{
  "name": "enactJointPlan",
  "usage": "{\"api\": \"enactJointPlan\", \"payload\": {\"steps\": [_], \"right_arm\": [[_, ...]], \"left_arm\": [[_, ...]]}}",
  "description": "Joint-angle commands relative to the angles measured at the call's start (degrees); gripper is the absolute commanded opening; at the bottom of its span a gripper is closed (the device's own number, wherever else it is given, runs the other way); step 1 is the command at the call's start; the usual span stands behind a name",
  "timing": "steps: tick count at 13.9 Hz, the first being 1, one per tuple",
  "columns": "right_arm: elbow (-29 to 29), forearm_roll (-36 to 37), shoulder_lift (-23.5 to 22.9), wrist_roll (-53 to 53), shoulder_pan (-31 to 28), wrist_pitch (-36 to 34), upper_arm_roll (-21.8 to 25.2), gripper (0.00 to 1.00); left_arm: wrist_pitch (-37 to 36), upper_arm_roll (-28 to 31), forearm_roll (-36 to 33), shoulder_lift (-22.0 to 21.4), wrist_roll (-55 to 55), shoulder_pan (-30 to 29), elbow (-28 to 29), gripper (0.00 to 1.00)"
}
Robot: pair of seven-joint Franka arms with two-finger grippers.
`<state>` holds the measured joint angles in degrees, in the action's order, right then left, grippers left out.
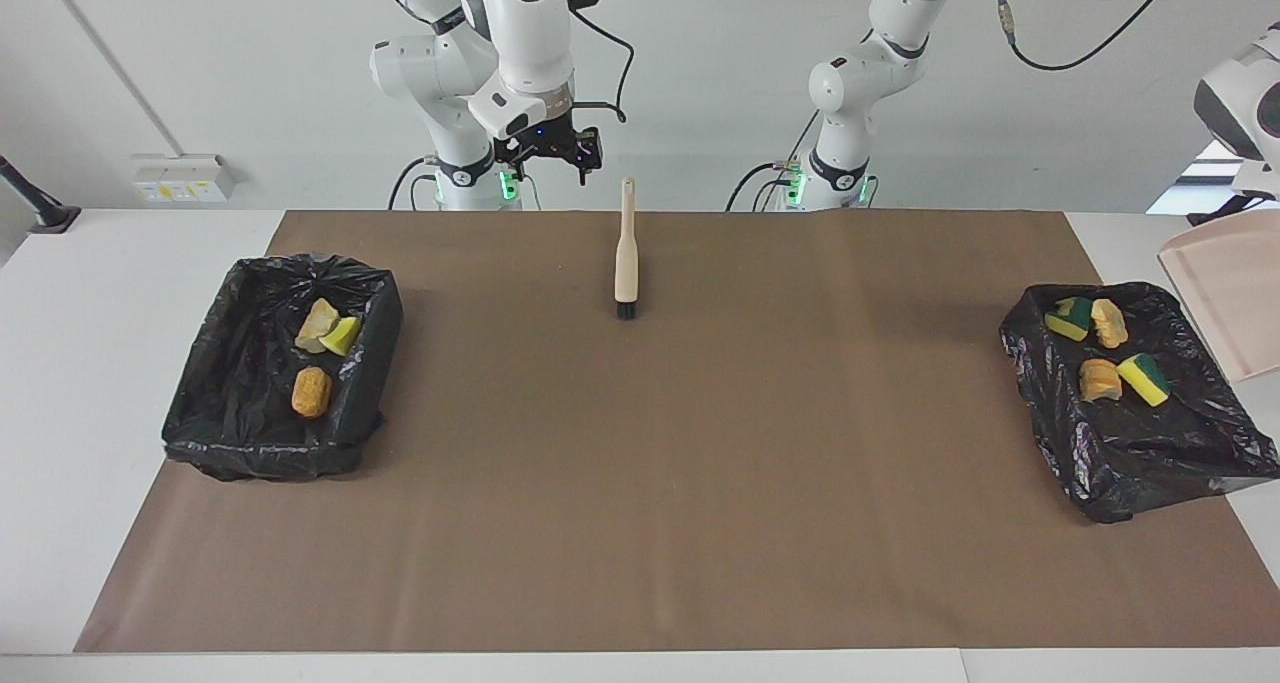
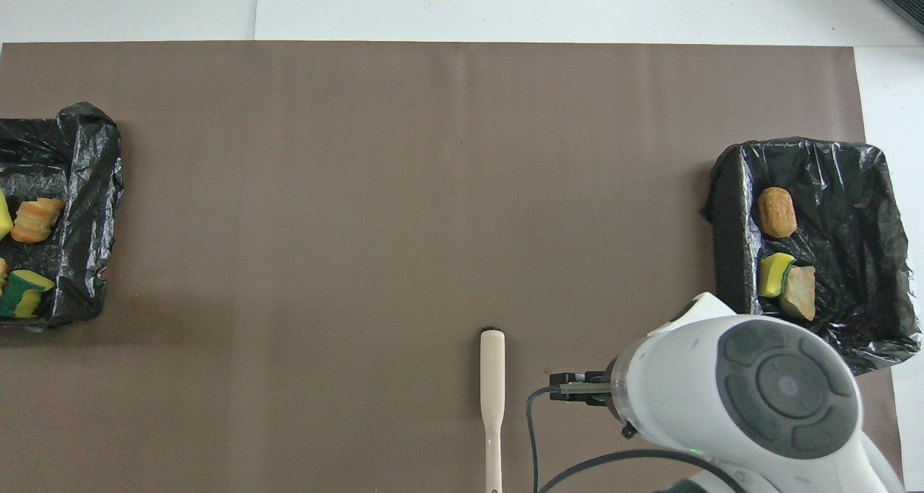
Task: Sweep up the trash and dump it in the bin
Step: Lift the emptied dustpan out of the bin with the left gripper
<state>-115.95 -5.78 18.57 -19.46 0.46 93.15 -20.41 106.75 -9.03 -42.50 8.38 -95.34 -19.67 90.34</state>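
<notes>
Trash [image 1: 1100, 378] light, soft, crumbly, best scooped, already in both bins. Right end effector [image 1: 548, 153] open, empty; left end effector hidden, shut on dustpan [image 1: 1225, 303].

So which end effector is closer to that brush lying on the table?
Right. The right end effector hangs open well above the table, off to the side of the brush; the left one is off at the table's end, holding the dustpan.
</notes>
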Motion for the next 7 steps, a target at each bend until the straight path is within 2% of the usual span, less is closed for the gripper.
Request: {"api": "enactJointPlan", "payload": {"steps": [1,3,5,7], "right_arm": [[3.44,3.84,-0.64,5.56,-1.08,-1.91,2.98,1.00],[5.37,4.02,-0.90,6.01,-0.38,-1.83,7.90,1.00],[6.69,4.20,-1.52,6.27,1.29,-0.95,13.70,1.00],[10.36,7.34,-4.66,11.77,2.26,-0.42,17.14,1.00]], "left_arm": [[-4.60,0.33,8.88,0.06,10.03,3.48,-0.52,0.00],[-6.81,0.33,15.05,0.05,21.20,7.34,1.58,0.00],[-6.03,0.33,20.15,1.10,35.07,12.00,3.70,0.00],[-4.11,0.33,23.24,3.20,49.83,17.00,5.89,0.00]]}}
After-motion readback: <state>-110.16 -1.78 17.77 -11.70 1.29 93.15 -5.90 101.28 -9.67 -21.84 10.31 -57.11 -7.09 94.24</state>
